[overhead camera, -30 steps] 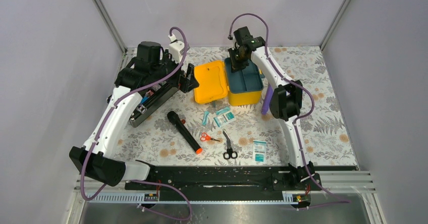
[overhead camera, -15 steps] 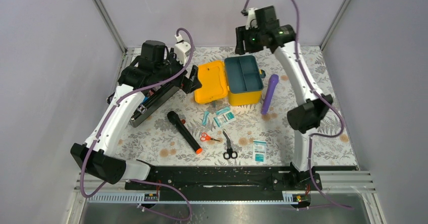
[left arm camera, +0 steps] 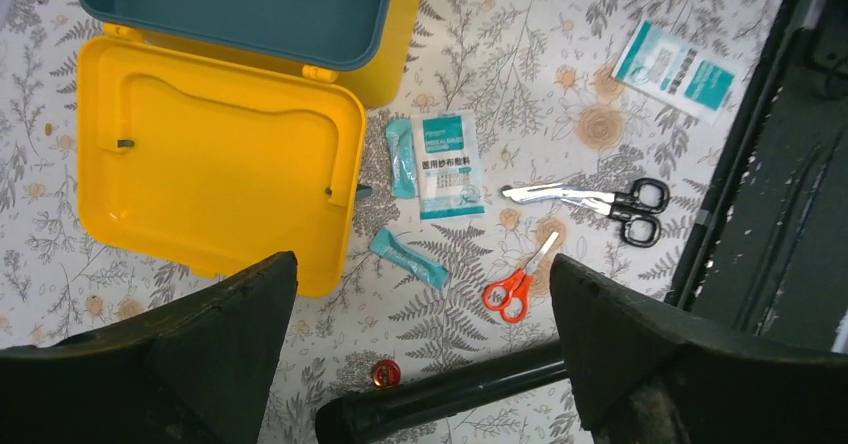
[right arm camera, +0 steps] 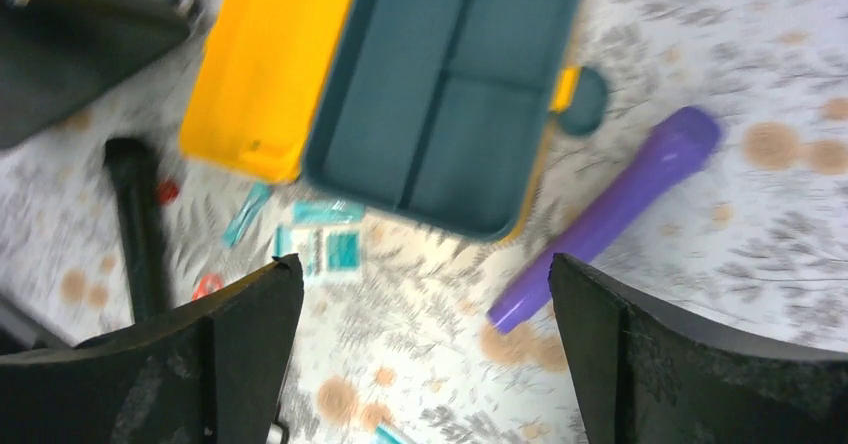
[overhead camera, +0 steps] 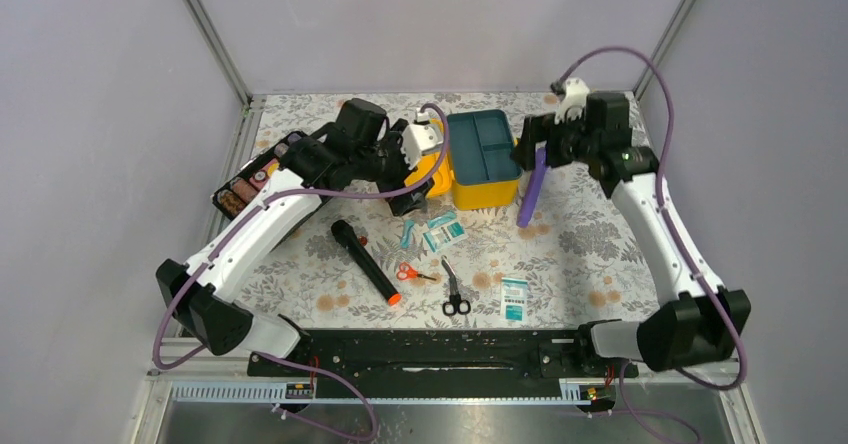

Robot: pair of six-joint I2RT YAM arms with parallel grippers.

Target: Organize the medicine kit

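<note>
The left gripper [left arm camera: 422, 264] hangs with its fingers [left arm camera: 215, 344] spread wide and nothing between them. It is above the table [overhead camera: 620, 254], at the near edge of the medicine kit's open yellow lid [left arm camera: 210, 174]. Directly below it lie a teal strip packet [left arm camera: 408, 257] and small orange scissors [left arm camera: 515, 284]. The black flashlight [left arm camera: 440, 399] lies nearer still. Just beyond are a second teal strip [left arm camera: 402, 157] touching a white-and-teal gauze packet [left arm camera: 447, 164], then black-handled bandage shears [left arm camera: 590, 201]. Another white-and-teal packet [left arm camera: 678, 69] lies toward the table's near edge.

The right gripper [right arm camera: 425, 264] is also spread wide and holds nothing. It hovers over the far right part of the table, just right of the medicine kit [overhead camera: 480, 179]. Its wrist view is blurred. Below it are the kit's teal compartmented tray [right arm camera: 450, 84], with the compartments in view empty, the round teal latch [right arm camera: 578, 99], and a purple flashlight [right arm camera: 610, 214]. The flashlight lies slanted on the table just beside the kit's right side.

The kit stands open near the middle of the table's far edge, with its lid folded flat to the left under the left arm. A black tray of rolls [overhead camera: 245, 184] sits by the table's left edge, toward the far corner.
</note>
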